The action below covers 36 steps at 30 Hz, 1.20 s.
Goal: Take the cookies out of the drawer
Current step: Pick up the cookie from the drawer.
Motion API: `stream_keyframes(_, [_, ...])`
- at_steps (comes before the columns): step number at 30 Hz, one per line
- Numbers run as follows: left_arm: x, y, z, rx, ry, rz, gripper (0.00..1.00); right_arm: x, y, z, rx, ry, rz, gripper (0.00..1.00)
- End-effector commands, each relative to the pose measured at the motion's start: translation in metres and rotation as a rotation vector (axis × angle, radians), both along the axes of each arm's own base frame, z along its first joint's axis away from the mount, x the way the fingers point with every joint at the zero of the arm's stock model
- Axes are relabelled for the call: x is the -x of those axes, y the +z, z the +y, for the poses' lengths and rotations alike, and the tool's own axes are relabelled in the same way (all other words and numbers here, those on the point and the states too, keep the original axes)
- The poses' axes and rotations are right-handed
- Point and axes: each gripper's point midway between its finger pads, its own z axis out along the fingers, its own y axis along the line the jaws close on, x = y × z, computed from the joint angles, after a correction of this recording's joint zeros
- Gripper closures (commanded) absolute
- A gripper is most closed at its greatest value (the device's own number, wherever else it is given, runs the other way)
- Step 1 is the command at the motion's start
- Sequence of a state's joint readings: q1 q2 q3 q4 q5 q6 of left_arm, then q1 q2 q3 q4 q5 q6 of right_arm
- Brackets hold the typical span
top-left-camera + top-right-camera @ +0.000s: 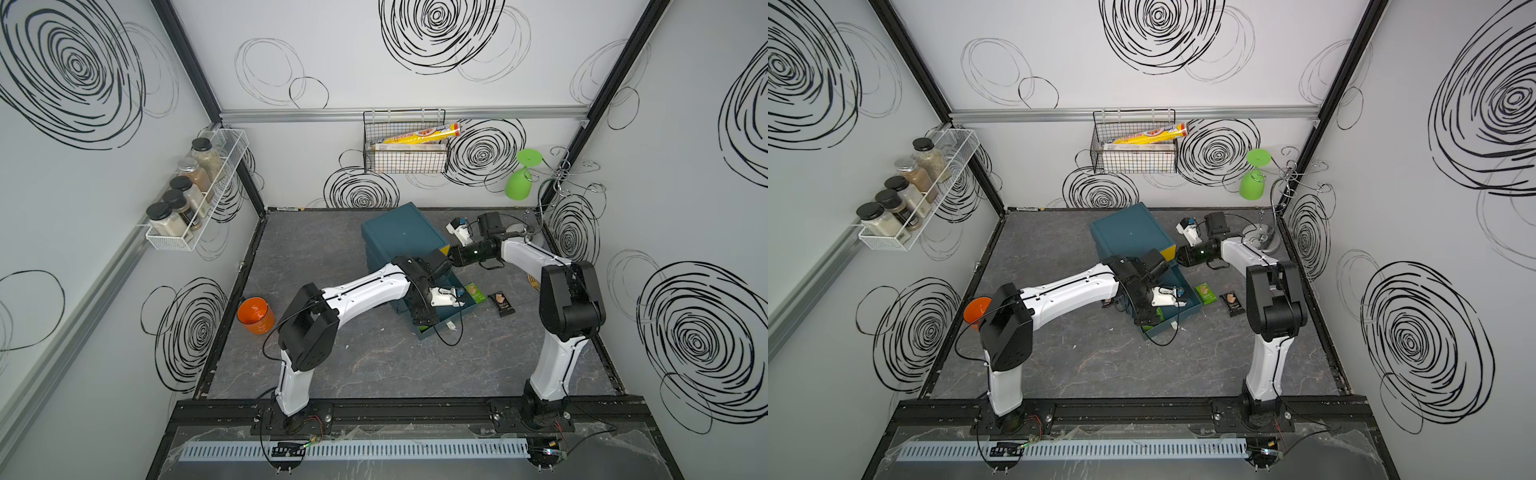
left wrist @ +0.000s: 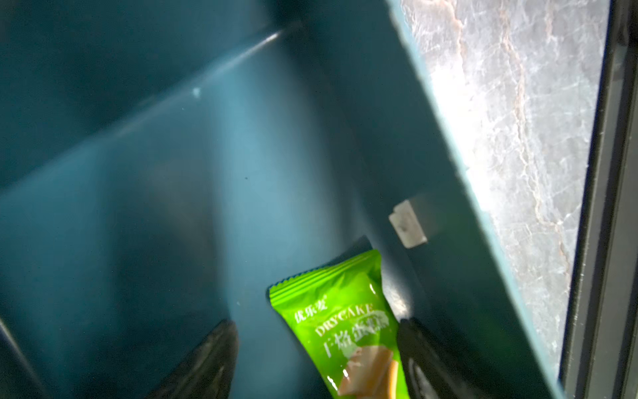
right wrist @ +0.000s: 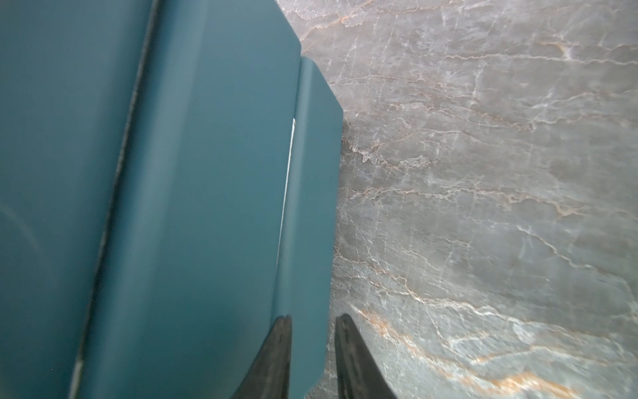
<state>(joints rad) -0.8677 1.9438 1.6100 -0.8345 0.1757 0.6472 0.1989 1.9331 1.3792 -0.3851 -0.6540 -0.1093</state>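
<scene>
White walls scrawled with black swirls close in a grey marbled tabletop [image 1: 374, 365]. On it a teal cabinet [image 1: 401, 228] stands with its drawer [image 1: 440, 322] pulled out toward the arms. The step in hand looks like picking up another of the cookies. The left gripper [image 2: 317, 326] is down inside the drawer with its jaws wide apart. A green packet [image 2: 345, 321] lies flat on the drawer floor between them, close against 1 finger and not pinched. The next move calls for closing across the packet's narrow width, lifting it clear of the drawer wall and setting it on the table. 2 packets lie out on the tabletop just beside the drawer, a loose green packet [image 1: 475, 293] and a black packet [image 1: 501, 303], so the task seems partway done. The left arm hides most of the drawer in both top views, so I cannot tell how many packets remain. The right gripper [image 3: 312, 321] has its jaws set narrowly astride a thin teal lip of the cabinet. I cannot tell whether they pinch it, though it likely steadies the cabinet. On the back wall a wire basket [image 1: 405, 166] holds a yellow box [image 1: 422, 134], a white rack [image 1: 170, 241] holds 5 jars, and the inside of an orange cup [image 1: 255, 316] looks empty.
</scene>
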Motion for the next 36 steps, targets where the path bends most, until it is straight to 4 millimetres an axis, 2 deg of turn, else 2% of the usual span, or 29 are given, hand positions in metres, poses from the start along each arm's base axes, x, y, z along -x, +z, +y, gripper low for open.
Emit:
stream_keyframes(1, [0.003, -0.020, 0.007, -0.042, -0.026, 0.026, 0.22, -0.006, 0.002, 0.003, 0.007, 0.013, -0.017, 0.73])
stream_keyframes(8, [-0.004, -0.040, 0.015, -0.096, -0.018, -0.012, 0.30, -0.005, 0.004, 0.005, 0.013, 0.017, -0.023, 0.73])
stream_keyframes(13, [-0.013, -0.040, 0.011, -0.084, -0.008, -0.053, 0.38, -0.005, 0.004, 0.006, 0.017, 0.019, -0.026, 0.73])
stream_keyframes(15, [-0.018, -0.037, 0.009, -0.088, 0.004, -0.073, 0.48, -0.005, 0.003, 0.006, 0.021, 0.021, -0.026, 0.73])
stream_keyframes(21, [-0.023, -0.021, 0.000, -0.043, 0.011, -0.108, 0.68, -0.004, 0.000, 0.007, 0.032, 0.024, -0.020, 0.78])
stream_keyframes(32, [-0.027, -0.001, -0.008, 0.008, 0.033, -0.137, 0.86, -0.006, -0.001, 0.006, 0.041, 0.019, -0.023, 0.78])
stream_keyframes(36, [-0.026, 0.018, -0.016, 0.050, 0.035, -0.139, 0.88, -0.005, -0.002, 0.007, 0.044, 0.022, -0.018, 0.79])
